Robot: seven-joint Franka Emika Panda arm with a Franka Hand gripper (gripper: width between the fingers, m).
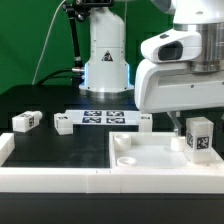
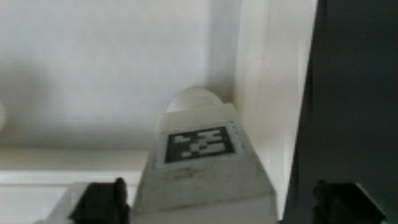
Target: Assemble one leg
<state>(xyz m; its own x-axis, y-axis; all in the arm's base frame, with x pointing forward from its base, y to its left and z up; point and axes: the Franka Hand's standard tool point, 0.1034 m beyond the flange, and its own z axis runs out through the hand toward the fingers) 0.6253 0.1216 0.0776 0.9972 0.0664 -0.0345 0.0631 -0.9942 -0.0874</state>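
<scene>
A small white leg (image 1: 198,137) with a black-and-white tag stands upright at the near right corner of the large white tray-like part (image 1: 150,160) in the exterior view. My gripper (image 1: 197,123) hangs just above it, jaws straddling its top. In the wrist view the same leg (image 2: 205,150) runs between my two fingertips (image 2: 107,200), and a narrow gap shows on at least one side. My gripper (image 2: 222,202) is open around the leg. Its lower end is hidden against the tray's corner.
Three more small white legs lie on the black table: two at the exterior view's left (image 1: 26,121) (image 1: 63,124) and one near the middle (image 1: 145,121). The marker board (image 1: 103,118) lies behind them. A raised white rim (image 1: 60,178) runs along the front.
</scene>
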